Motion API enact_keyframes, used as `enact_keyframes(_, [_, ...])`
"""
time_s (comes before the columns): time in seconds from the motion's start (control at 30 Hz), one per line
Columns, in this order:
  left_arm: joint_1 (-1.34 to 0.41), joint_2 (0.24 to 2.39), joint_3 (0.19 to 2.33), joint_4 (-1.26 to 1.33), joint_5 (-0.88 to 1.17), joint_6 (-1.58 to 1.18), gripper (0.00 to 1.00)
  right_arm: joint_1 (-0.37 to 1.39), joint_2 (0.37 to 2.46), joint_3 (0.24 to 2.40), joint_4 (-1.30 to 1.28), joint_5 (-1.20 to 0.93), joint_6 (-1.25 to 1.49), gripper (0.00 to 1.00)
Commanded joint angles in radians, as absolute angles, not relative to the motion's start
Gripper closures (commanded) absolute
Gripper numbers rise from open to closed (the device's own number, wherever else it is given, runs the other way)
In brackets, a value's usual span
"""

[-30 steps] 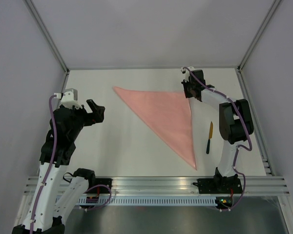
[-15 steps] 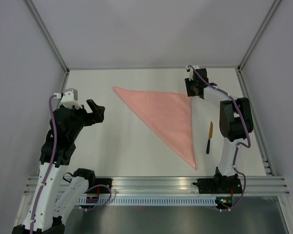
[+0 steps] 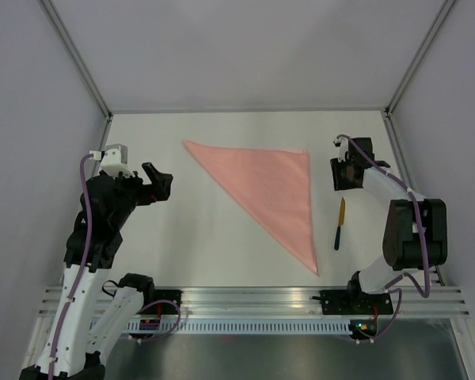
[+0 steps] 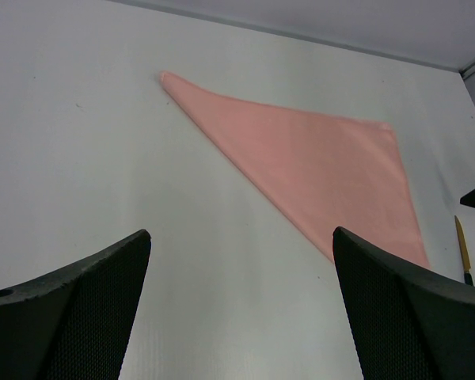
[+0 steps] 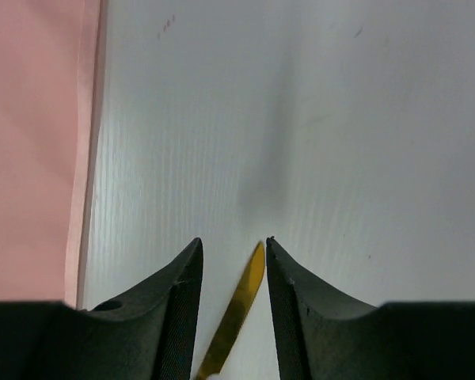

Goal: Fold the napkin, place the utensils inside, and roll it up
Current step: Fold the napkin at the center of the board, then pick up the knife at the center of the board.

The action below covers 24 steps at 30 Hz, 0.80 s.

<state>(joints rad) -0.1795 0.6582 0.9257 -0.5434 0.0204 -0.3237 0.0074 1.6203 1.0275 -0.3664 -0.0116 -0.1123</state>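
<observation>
On the table (image 3: 206,233), triangular salmon-pink napkin (image 3: 271,187)

There are no words, numbers, brand names or signs to read in any of the views. The napkin (image 3: 273,186) is plain with nothing written on it. The utensils (image 3: 340,222) have no writing that can be made out either.
</observation>
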Motion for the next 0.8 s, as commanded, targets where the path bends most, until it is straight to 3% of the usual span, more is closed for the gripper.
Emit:
enact_keyframes(0.0, [-0.175,0.658,0.933,-0.514,0.064,-0.348,0.0,0.006,1.556,0.967,-0.512,-0.058,-0.199,0.57])
enact_keyframes(0.77, [-0.175,0.667,0.928,-0.511,0.058,-0.353,0.0,-0.025,1.526,0.887,-0.747,-0.132,-0.463,0.6])
